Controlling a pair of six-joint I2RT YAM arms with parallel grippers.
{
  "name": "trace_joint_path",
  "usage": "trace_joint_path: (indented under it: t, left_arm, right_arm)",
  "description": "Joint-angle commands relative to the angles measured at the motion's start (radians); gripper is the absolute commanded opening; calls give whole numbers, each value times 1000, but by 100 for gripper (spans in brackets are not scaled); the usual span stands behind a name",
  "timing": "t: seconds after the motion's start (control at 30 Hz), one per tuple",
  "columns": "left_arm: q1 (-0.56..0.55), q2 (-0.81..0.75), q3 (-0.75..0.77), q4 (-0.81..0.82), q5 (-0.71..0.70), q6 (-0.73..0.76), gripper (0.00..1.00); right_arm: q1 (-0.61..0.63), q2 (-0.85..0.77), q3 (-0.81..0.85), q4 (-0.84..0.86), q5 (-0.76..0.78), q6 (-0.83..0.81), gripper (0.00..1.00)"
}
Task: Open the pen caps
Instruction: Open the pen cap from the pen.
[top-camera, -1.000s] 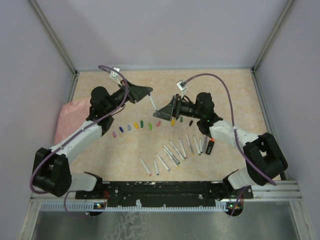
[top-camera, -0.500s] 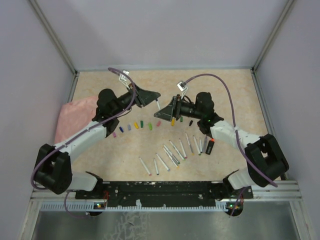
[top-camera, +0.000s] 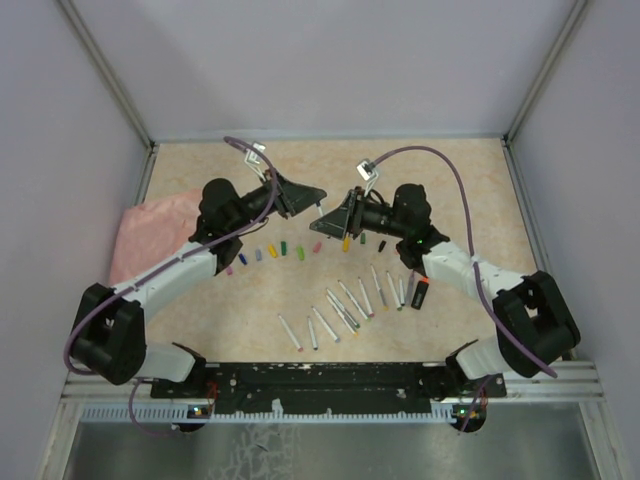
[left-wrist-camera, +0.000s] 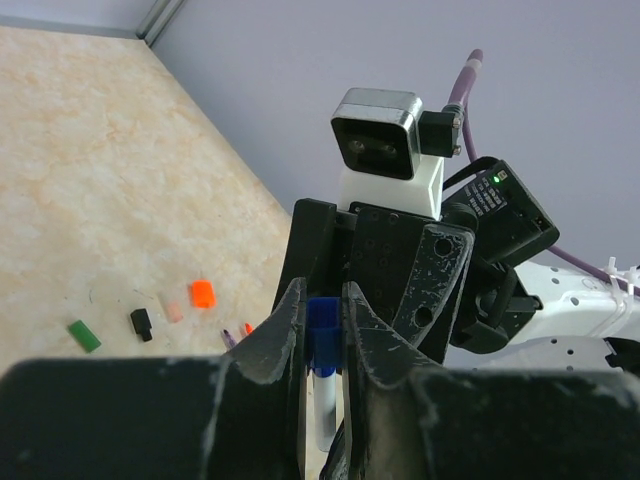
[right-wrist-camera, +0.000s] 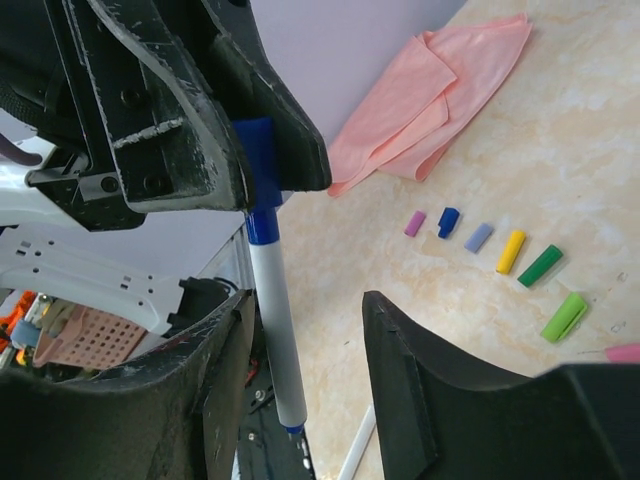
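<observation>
My left gripper (left-wrist-camera: 322, 290) is shut on the blue cap (left-wrist-camera: 322, 325) of a white pen (left-wrist-camera: 324, 405) and holds it in the air at mid-table (top-camera: 318, 198). My right gripper (right-wrist-camera: 305, 300) faces it, open, its fingers on either side of the pen barrel (right-wrist-camera: 275, 330), which lies close to its left finger. The blue cap (right-wrist-camera: 258, 160) is on the pen. In the top view my right gripper (top-camera: 330, 222) is tip to tip with the left. Several loose coloured caps (top-camera: 270, 250) lie in a row on the table, and also show in the right wrist view (right-wrist-camera: 511, 251).
Several white pens (top-camera: 345, 305) lie fanned out on the near table beside a dark highlighter (top-camera: 419, 294). A pink cloth (top-camera: 140, 235) lies at the left wall. An orange cap (left-wrist-camera: 202, 293), a black cap (left-wrist-camera: 141, 322) and a green cap (left-wrist-camera: 84, 335) lie below my right gripper.
My left gripper has moved right with the pen, up to the right gripper, so the barrel now sits between the right fingers. The right arm has barely moved.
</observation>
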Motion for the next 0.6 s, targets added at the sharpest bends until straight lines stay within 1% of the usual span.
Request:
trace_joint_path:
  t: [0.0, 0.1, 0.2, 0.3, 0.37, 0.4, 0.47, 0.53, 0.57]
  left_arm:
    - [-11, 12, -6, 44, 22, -10, 0]
    - [-14, 16, -6, 48, 25, -14, 0]
    - [-16, 19, -7, 49, 30, -15, 0]
    - [-18, 18, -9, 50, 29, -15, 0]
    - [-18, 14, -10, 47, 26, -14, 1]
    - [-17, 12, -12, 45, 22, -12, 4]
    - [-18, 6, -12, 38, 18, -7, 14]
    - [-18, -1, -10, 26, 10, -1, 26]
    - [-18, -7, -8, 15, 5, 3, 34]
  right_arm:
    - [-12, -47, 44, 56, 14, -2, 46]
    - [-13, -45, 43, 56, 15, -2, 43]
    - [-14, -43, 44, 58, 11, -2, 37]
    - [-14, -43, 41, 64, 5, -2, 28]
    - [-15, -42, 39, 68, -1, -3, 19]
    - [-14, -43, 38, 71, -6, -1, 12]
    - [-16, -43, 32, 80, -9, 4, 0]
    - [-22, -43, 24, 94, -16, 20, 0]
    - [-26, -42, 18, 111, -20, 29, 0]
